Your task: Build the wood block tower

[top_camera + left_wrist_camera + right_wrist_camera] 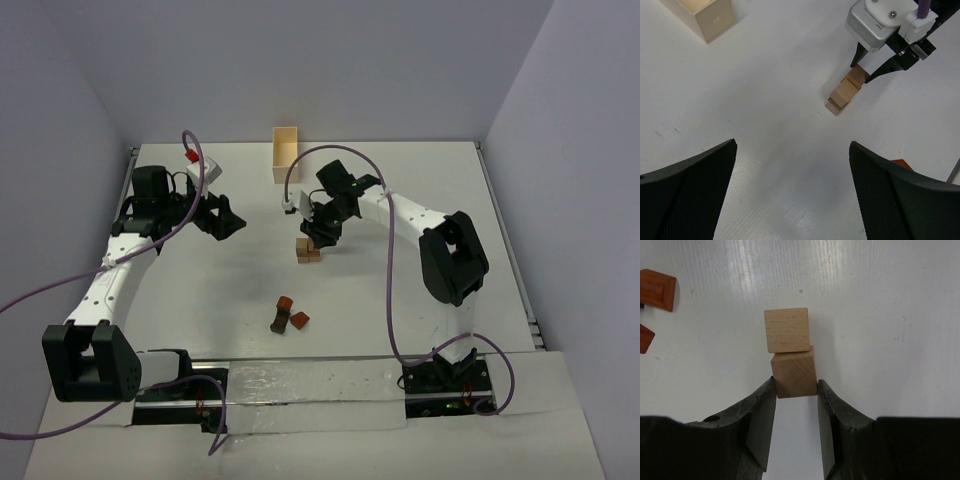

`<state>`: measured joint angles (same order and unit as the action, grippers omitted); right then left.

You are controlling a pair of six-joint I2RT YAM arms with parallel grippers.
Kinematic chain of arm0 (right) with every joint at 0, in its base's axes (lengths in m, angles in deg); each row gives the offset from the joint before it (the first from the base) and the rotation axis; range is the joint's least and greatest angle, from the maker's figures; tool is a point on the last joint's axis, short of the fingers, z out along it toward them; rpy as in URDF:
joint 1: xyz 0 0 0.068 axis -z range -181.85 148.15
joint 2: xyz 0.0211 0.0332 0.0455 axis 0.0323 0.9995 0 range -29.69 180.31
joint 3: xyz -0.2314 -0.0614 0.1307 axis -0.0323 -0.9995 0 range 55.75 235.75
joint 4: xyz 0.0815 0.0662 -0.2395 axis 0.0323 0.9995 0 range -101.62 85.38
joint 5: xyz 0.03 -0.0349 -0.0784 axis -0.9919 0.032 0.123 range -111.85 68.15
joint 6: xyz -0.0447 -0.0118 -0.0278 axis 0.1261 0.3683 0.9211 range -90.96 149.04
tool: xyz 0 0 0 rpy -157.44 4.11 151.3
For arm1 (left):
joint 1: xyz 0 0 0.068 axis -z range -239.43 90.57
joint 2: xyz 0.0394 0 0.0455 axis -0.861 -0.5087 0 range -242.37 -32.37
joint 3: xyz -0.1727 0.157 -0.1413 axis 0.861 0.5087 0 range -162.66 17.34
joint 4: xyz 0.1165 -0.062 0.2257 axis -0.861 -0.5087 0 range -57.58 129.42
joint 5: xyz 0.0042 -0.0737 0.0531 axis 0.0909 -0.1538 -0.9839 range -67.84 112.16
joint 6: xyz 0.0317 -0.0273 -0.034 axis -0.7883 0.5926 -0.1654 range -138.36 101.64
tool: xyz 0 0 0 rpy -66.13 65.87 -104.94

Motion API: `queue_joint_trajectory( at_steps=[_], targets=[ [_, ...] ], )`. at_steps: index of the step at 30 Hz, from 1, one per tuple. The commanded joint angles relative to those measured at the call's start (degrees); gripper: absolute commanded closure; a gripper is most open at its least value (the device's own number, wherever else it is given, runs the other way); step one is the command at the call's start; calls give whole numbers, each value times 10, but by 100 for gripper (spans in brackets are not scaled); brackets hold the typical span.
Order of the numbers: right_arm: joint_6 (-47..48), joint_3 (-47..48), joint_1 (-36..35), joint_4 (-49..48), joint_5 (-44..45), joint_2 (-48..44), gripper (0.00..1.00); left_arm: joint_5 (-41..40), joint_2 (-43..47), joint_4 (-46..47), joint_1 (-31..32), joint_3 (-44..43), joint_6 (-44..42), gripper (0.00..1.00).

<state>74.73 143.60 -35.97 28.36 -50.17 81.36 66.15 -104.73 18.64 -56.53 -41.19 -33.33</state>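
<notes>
Right gripper (795,386) pinches a light tan wooden cube (794,375) by its side faces, just beside a second tan cube (786,330) at the small tan stack (309,250) mid-worktop (420,180), probably squaring the faces before letting go. Left gripper (792,145) hangs spread wide and empty, well apart, likely to keep clear. Reddish-brown wooden pieces (289,316) lie loose on the near side, not yet stacked.
</notes>
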Motion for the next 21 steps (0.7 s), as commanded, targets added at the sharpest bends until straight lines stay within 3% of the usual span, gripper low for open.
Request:
queue_joint_trajectory(
  at_steps=[1,21],
  targets=[
    [-3,30,-7,-8,-4,8,76,18,-7,6,-3,-10,-12,1],
    [0,25,-10,-5,0,11,71,22,-10,5,-3,-8,-15,1]
  ],
)
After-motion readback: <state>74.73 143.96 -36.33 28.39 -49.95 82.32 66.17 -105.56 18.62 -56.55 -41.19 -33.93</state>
